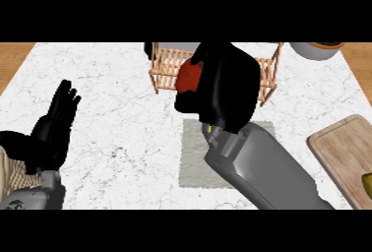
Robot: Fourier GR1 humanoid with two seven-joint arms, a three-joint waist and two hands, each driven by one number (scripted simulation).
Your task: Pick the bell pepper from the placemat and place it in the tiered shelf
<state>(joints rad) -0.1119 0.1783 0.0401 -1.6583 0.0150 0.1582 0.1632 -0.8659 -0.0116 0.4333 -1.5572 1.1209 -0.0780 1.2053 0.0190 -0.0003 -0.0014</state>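
A red bell pepper [190, 75] shows at the left side of my right hand [225, 86], whose fingers curl round it. The hand holds it over the wooden tiered shelf [169, 69] at the back of the counter, hiding most of the pepper and the shelf's middle. The grey placemat [193, 162] lies below on the marble counter, partly under my right forearm, with nothing seen on it. My left hand [56, 120] rests open at the left, fingers up.
A wooden cutting board [340, 152] lies at the right edge with a yellowish item [367, 183] on it. A grey round pot [318, 49] sits at the back right. White marble counter [116, 98] stretches between the hands.
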